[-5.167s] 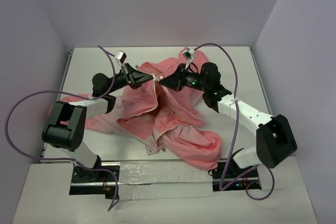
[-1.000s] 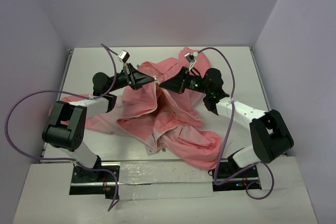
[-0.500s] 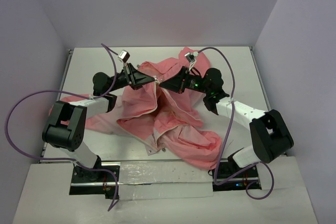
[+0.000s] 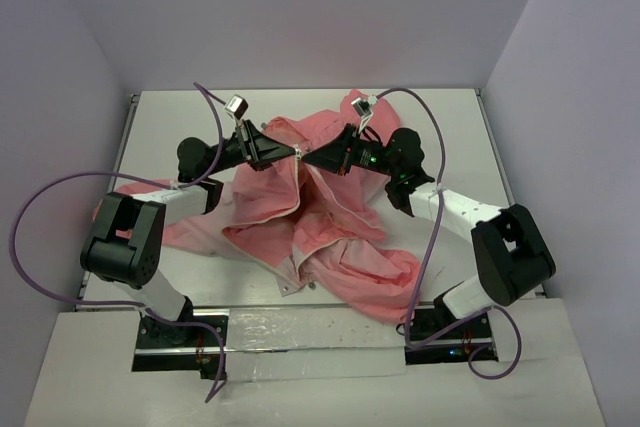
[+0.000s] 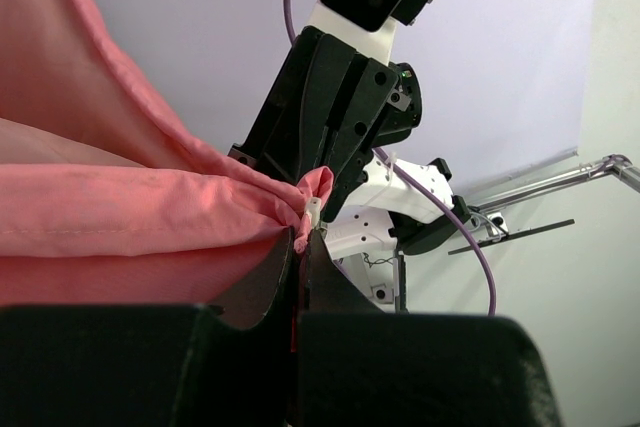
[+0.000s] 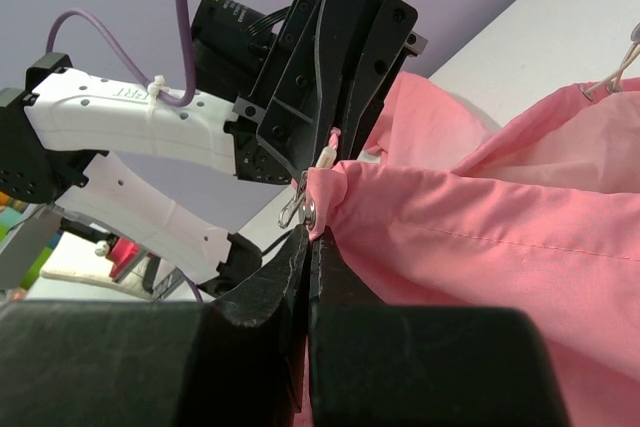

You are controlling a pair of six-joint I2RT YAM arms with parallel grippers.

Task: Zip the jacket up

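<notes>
Left gripper (image 4: 287,153): it reaches in from the left side of the table (image 4: 170,117), jaws closed on a fold of the jacket (image 4: 335,247) at one front edge. Its wrist view shows the pink hem pinched between the fingers, with a small white zipper piece (image 5: 313,209) just above the tips. Jacket: it lies crumpled across the middle of the table, one part trailing left beneath the left arm and the bulk heaped toward the near edge. The two front panels are lifted to a peak between the arms. From that peak the open front runs down toward the near edge, so the zipper's long axis lies roughly far to near, crosswise to both grippers. Right gripper (image 4: 313,158): it comes in from the right, jaws closed on the opposite front edge, tip to tip with the left gripper. Its wrist view shows a small metal piece (image 6: 292,209), likely the pull, hanging at the pinched corner. Judgement: both arms are equally near the join, and the coming move turns on the two edge ends being lined up at this one point. Not established: whether the two zipper halves are engaged, since the fingers cover the join; which part is the slider; and the lower track, which is buried in folds.
</notes>
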